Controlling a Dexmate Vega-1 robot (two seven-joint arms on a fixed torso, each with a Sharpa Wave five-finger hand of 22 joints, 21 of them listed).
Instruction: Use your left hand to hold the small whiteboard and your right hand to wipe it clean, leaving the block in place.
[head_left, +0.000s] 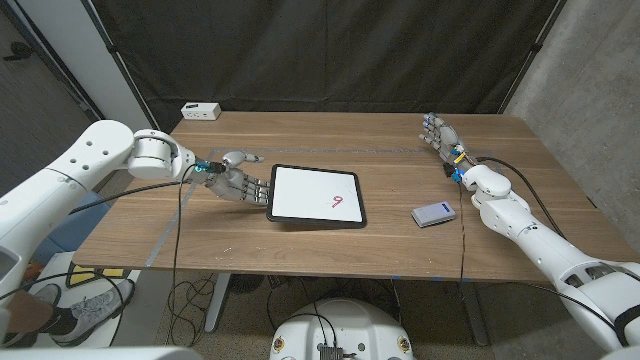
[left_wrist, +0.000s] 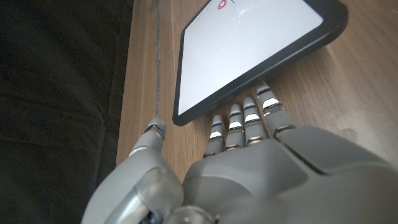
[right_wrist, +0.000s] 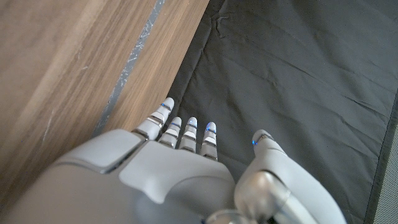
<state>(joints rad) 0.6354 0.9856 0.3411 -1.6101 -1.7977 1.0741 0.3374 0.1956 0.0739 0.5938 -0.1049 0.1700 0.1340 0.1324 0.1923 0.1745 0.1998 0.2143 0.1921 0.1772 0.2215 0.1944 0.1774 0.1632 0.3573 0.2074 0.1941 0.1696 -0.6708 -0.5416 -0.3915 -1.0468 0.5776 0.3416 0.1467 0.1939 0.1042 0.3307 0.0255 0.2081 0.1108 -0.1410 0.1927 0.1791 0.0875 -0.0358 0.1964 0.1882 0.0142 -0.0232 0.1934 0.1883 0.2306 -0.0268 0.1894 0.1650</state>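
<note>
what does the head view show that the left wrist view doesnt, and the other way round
Head view alone: the right hand raised with fingers spread near the table's far right, holding nothing; the eraser block to the right of the whiteboard; a white box at the far left edge.

Left wrist view alone: the left hand's fingertips reaching just under the whiteboard's dark frame, thumb apart above the wood, no grip yet.

Both: the whiteboard with its red mark, the left hand and the wooden table.
</note>
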